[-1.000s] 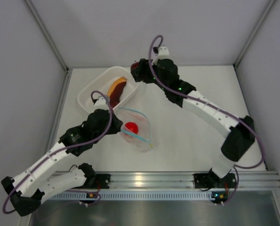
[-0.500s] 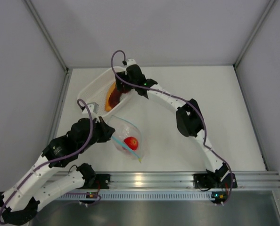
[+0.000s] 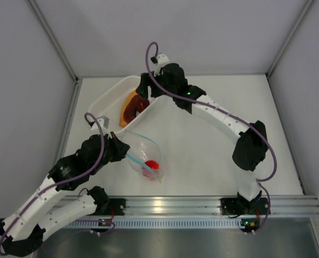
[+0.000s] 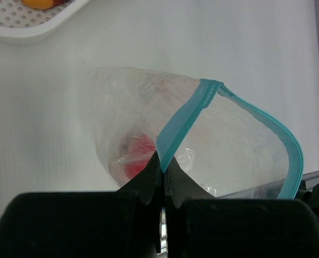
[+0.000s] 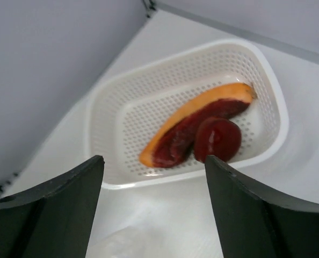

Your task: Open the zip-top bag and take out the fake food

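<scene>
The clear zip-top bag lies open in front of the left arm, and its light blue strip forms a wide loop. My left gripper is shut on that strip at the bag's mouth; it also shows in the top view. The red tomato ball sits inside the bag. My right gripper is open and empty, hovering over the back right end of the white basket. The orange crescent slice and the dark red ball lie in the basket, touching.
The white perforated basket stands at the back left near the wall post. The right arm's forearm spans the middle of the table. A metal rail runs along the near edge.
My right gripper dipped into the basket and drew back open; the dark red ball now lies there. My left gripper pulled the bag nearer, and the tomato rolled toward the near end.
</scene>
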Available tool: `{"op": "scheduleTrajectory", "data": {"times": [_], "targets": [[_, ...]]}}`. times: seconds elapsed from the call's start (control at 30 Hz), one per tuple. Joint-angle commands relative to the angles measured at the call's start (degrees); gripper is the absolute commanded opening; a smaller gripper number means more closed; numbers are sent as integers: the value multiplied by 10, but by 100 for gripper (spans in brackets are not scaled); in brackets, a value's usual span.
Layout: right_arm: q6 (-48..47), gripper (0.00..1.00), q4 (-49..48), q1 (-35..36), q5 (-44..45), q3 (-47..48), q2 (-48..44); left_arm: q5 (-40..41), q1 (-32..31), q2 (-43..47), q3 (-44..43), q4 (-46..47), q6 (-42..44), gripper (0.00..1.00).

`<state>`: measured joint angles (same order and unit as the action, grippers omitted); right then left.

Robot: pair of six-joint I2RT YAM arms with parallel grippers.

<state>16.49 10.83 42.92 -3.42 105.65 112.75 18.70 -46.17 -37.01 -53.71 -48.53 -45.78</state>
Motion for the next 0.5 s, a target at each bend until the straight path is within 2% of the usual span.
{"op": "scheduleTrajectory", "data": {"times": [0.0, 0.07, 0.13, 0.27, 0.4, 0.47], "targets": [[63, 75, 19, -2, -70, -21, -115, 29, 0, -8, -24, 0, -24, 0], [64, 68, 41, 8, -62, -51, -173, 34, 0, -12, -23, 0, -33, 0], [52, 65, 90, 38, -41, -85, -207, 45, 0, -14, -21, 1, -48, 0], [46, 55, 122, 113, 57, -151, -301, 70, 0, -17, -12, 1, -78, 0], [50, 40, 120, 217, 125, -206, -341, 82, 0, -24, -7, 0, -106, 0], [54, 37, 136, 246, 165, -209, -333, 83, 0, -25, -5, 2, -120, 0]]}}
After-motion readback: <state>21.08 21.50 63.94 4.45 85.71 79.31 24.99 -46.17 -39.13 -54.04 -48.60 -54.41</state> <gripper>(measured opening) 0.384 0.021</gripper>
